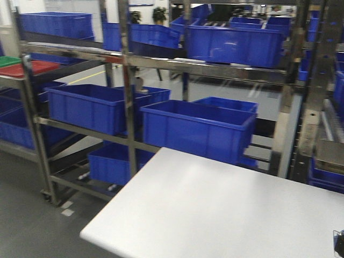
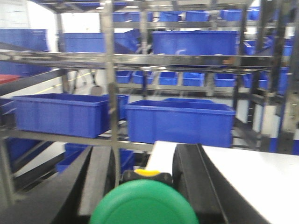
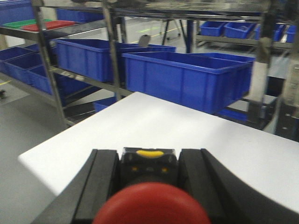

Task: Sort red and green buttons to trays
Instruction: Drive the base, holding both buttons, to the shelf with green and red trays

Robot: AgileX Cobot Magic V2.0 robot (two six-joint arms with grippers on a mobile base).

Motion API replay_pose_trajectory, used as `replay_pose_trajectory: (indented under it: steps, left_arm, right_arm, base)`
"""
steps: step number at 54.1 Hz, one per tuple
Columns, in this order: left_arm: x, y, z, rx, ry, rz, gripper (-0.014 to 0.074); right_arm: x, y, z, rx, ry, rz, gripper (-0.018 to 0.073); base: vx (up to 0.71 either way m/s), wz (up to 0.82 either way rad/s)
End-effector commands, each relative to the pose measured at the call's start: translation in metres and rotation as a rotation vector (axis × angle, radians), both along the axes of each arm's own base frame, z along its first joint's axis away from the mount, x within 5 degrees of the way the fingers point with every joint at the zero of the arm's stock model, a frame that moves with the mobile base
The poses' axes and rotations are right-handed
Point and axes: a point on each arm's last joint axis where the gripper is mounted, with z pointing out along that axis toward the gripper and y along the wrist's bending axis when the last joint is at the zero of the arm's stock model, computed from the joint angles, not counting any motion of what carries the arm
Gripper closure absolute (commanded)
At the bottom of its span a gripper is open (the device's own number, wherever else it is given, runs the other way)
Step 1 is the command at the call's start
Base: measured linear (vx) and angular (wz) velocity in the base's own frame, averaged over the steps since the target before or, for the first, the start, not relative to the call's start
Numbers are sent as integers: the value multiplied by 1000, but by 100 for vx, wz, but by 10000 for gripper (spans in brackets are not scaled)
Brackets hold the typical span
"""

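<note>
My left gripper [image 2: 142, 172] clamps a round green plastic button [image 2: 144, 205], my right gripper [image 3: 148, 158] a round red plastic button [image 3: 152, 205]; the glossy green tray [image 3: 23, 22] and glossy red tray [image 3: 49, 25] (side by side) sit far off on the steel rack [image 3: 110, 51].

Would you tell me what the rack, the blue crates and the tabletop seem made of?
Rack: shiny metal, probably steel, showing mirror-like reflections. Blue crates: moulded plastic, uniform colour with soft sheen. Tabletop: smooth white laminate or plastic, near matte; cannot tell which.

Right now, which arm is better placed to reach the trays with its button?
Left, probably. The green tray and red tray sit on the rack to the robot's left, and the left gripper holds the green button. Both trays look beyond reach from here.
</note>
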Motion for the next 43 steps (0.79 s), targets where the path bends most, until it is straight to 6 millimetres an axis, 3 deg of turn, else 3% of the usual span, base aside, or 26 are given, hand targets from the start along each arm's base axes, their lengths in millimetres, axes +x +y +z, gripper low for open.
replay_pose_trajectory:
  steps: [1, 43]
  left_arm:
    - [-2, -2, 18, -36, -106, -28, 599]
    - [-2, -2, 18, -36, -106, -28, 599]
  right_arm:
    - [0, 2, 18, 21, -107, 21, 568]
    - [0, 2, 18, 21, -105, 21, 568]
  base:
    - [-11, 46]
    - [-3, 38]
